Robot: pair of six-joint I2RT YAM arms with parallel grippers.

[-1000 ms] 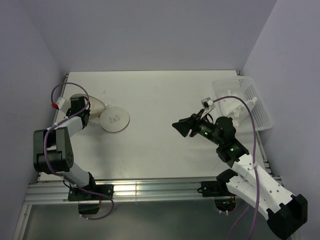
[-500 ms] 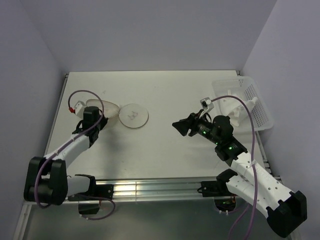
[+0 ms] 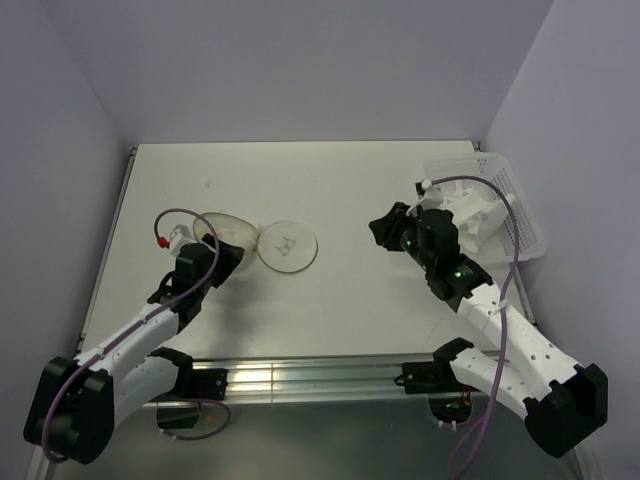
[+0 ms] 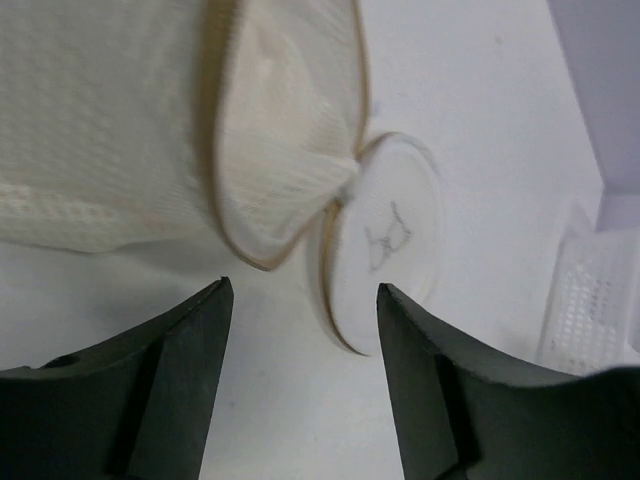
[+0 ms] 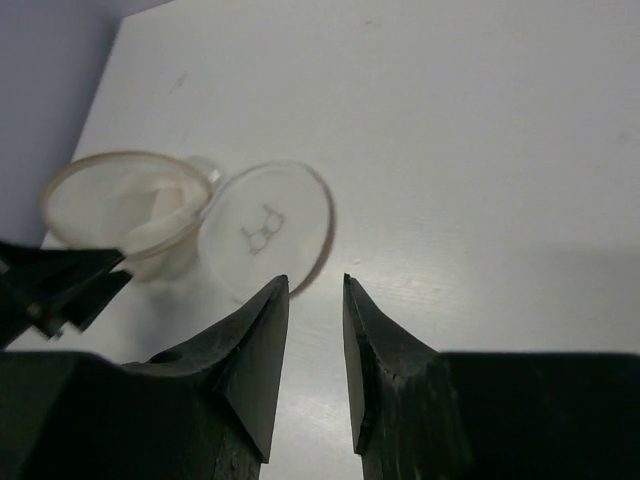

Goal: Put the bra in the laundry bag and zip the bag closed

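The laundry bag (image 3: 222, 230) lies on its side left of the table's centre, and its round lid (image 3: 288, 247) with the black bra symbol lies flat beside it. The left wrist view shows its mesh body (image 4: 120, 130) and lid (image 4: 390, 235) just beyond my fingers. My left gripper (image 3: 226, 262) (image 4: 303, 290) is open with nothing between the jaws. My right gripper (image 3: 384, 228) (image 5: 314, 280) hovers right of centre, narrowly open and empty, facing the bag's open mouth (image 5: 120, 200). A white bundle that looks like the bra (image 3: 462, 212) lies in the basket, partly hidden by my right arm.
A white perforated plastic basket (image 3: 505, 190) (image 4: 590, 300) stands at the table's right edge, just behind my right wrist. Purple walls close in the back and both sides. My left gripper (image 5: 60, 285) shows at the left edge of the right wrist view.
My left arm dragged the laundry bag rightward towards the centre, then opened its jaws and let go. My right gripper drew back towards the basket, and its jaws narrowed.
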